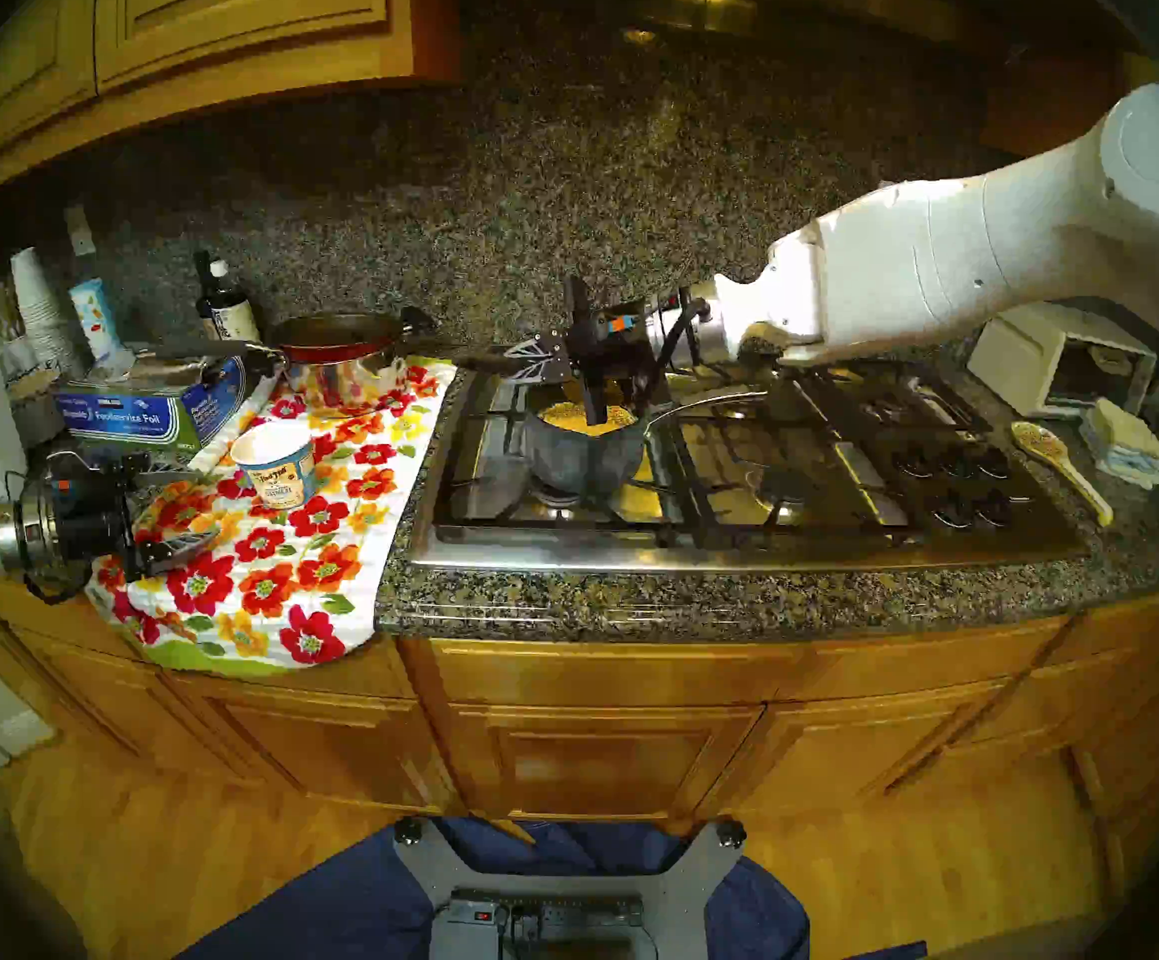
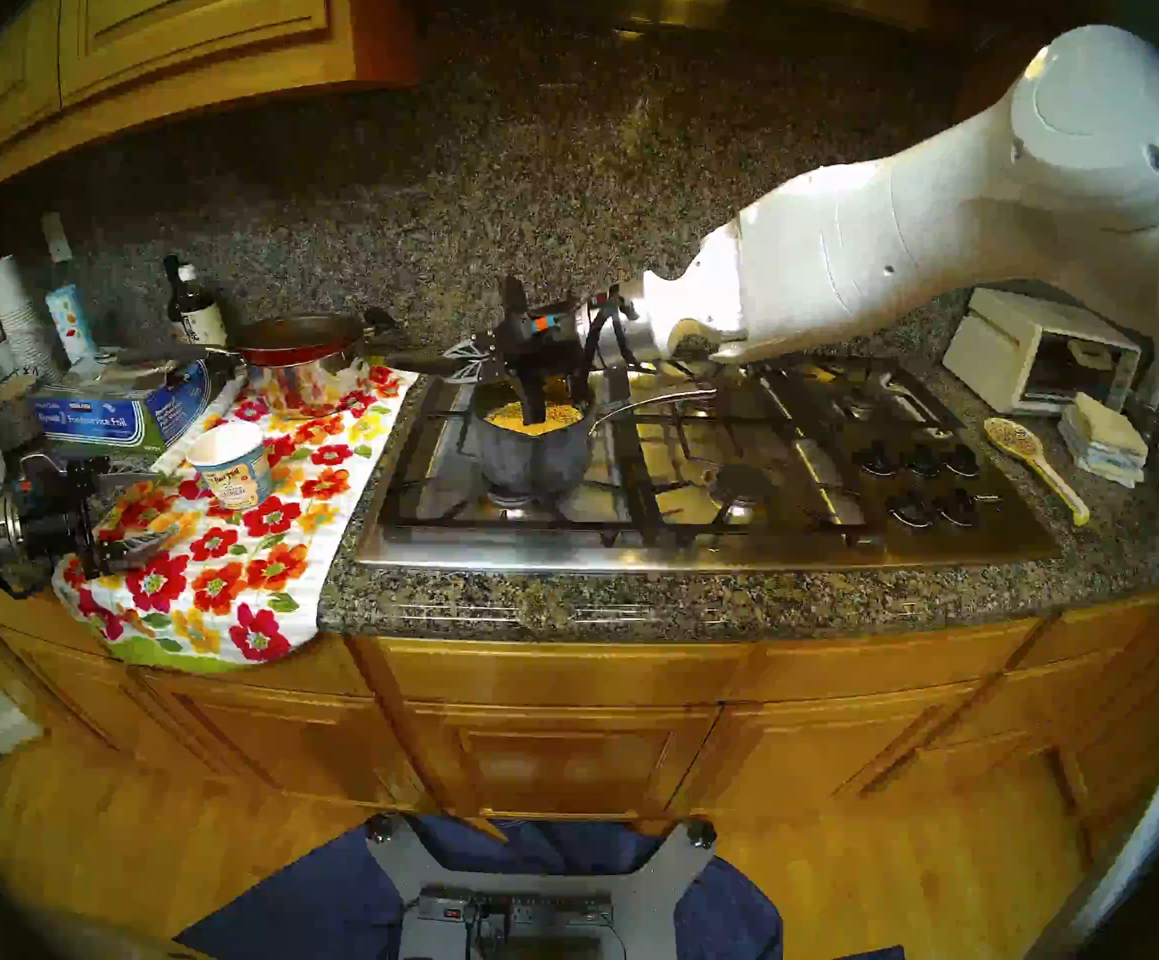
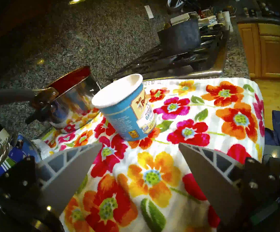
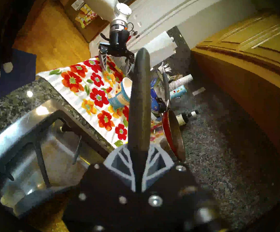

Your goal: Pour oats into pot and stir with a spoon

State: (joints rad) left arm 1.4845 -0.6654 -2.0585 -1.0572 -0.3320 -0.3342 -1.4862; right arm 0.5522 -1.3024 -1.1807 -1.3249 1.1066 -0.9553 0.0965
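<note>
At the far left, by a stack of paper cups (image 1: 43,307), a blue box (image 1: 140,415) reads "Foodservice Foil"; a dark bottle (image 1: 220,307) stands behind it against the speckled granite backsplash (image 1: 493,176). The left gripper (image 1: 175,508) hovers over the near left end of a flowered towel (image 1: 272,564), its fingers (image 3: 72,168) spread wide and holding nothing. Just ahead of it the cup (image 1: 279,463) stands upright on the towel, white inside, its blue label showing "Bob's Red Mill" and "Oatmeal"; the smaller print is too blurred to read. Behind the cup a red pan (image 1: 341,338) sits on a shiny steel pot (image 1: 348,377).

The towel hangs over the front edge of a granite counter (image 1: 632,602), above wooden cabinets (image 1: 597,751) and a wooden floor (image 1: 216,834). To its right is a steel gas cooktop (image 1: 771,515) with black grates. The pot (image 1: 584,453) sits on the front left burner, its thin handle pointing right, with the oats (image 1: 566,415) a yellow mass inside. The right gripper (image 1: 528,363) reaches in from the right above the pot, fingers (image 4: 119,161) clenched on the black handle of the spoon (image 4: 139,101); that handle sticks out leftward, the spoon's bowl not clearly visible.

Further right lie a speckled spoon rest (image 1: 1054,463), folded cloths (image 1: 1120,446) and a white toaster oven (image 1: 1054,366).
</note>
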